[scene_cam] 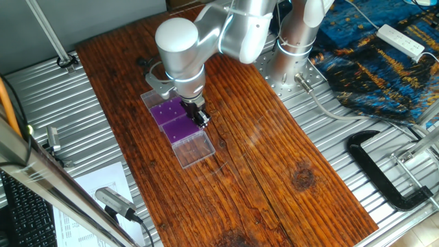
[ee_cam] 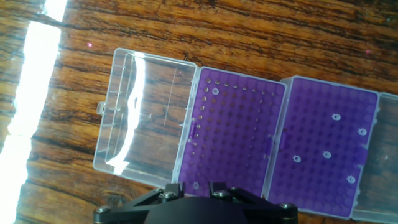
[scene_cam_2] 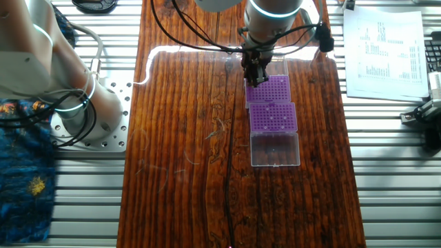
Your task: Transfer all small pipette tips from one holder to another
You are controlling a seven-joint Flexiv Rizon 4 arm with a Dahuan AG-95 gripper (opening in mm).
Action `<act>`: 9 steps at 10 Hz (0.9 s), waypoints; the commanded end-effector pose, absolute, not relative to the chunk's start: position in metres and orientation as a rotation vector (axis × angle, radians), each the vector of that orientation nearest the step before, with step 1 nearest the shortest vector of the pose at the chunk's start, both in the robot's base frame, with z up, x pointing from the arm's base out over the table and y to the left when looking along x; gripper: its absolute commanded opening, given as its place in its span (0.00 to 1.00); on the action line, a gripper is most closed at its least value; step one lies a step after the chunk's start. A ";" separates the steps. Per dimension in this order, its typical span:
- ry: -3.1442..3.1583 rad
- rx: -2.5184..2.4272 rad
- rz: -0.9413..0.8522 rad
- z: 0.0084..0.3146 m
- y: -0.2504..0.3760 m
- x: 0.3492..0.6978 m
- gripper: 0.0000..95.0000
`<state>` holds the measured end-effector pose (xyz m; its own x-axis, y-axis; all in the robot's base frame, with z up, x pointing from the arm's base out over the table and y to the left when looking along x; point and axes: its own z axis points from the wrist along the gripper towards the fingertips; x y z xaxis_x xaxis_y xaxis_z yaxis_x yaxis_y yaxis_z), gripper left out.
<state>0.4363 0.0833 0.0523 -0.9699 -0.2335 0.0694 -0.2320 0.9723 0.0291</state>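
Two purple racks sit side by side on the wooden bench (scene_cam_2: 179,172), each in a clear box with its lid folded open. The near rack (ee_cam: 233,134) lies directly below the gripper (scene_cam_2: 256,74) and holds two pipette tips (ee_cam: 215,91), one near its top edge and one near its bottom edge. The far rack (ee_cam: 323,152) holds five tips, scattered. The gripper hovers above the near rack; its fingers are slightly parted.
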 end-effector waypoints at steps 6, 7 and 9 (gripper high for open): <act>-3.048 0.359 -0.030 0.054 0.083 0.435 0.00; -3.048 0.363 -0.031 0.056 0.083 0.435 0.20; -3.048 0.362 -0.031 0.055 0.083 0.435 0.20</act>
